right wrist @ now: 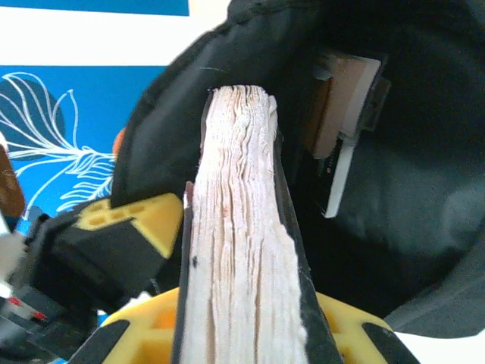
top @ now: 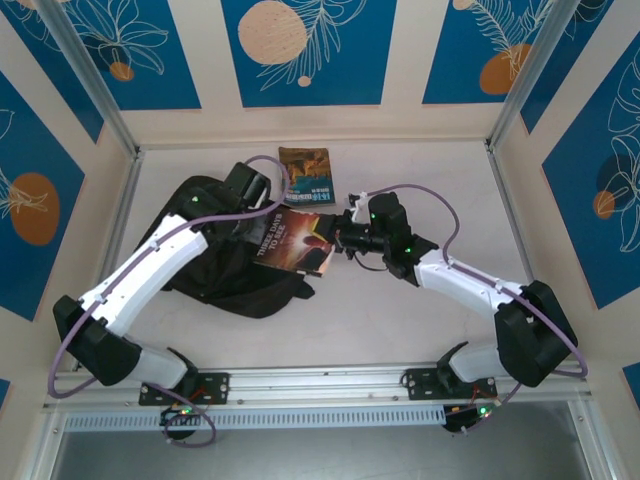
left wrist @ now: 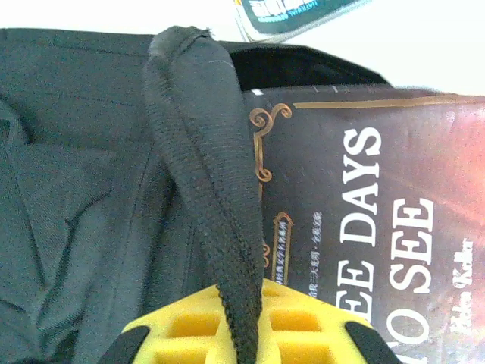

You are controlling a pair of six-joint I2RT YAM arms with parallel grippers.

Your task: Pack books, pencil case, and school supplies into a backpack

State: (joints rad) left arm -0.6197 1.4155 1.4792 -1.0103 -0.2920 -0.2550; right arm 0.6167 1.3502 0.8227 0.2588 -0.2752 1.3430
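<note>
The black backpack (top: 225,275) lies left of centre with its mouth facing right. My left gripper (top: 250,192) is at its top edge, shut on a black woven strap (left wrist: 204,182) that runs between the yellow fingers (left wrist: 182,330). My right gripper (top: 345,238) is shut on the dark brown book with the white title (top: 295,240), holding it half inside the mouth. In the right wrist view the book's page edge (right wrist: 239,227) stands upright between the jaws, with the backpack's dark inside (right wrist: 409,197) behind it. A blue-and-orange book (top: 305,173) lies flat on the table behind the backpack.
Flat items (right wrist: 345,129) stand inside the backpack, to the right of the held book. The left gripper's yellow finger (right wrist: 129,220) is close to the book's left side. White table (top: 400,330) stretches in front and right, bounded by frame posts (top: 520,100) and patterned walls.
</note>
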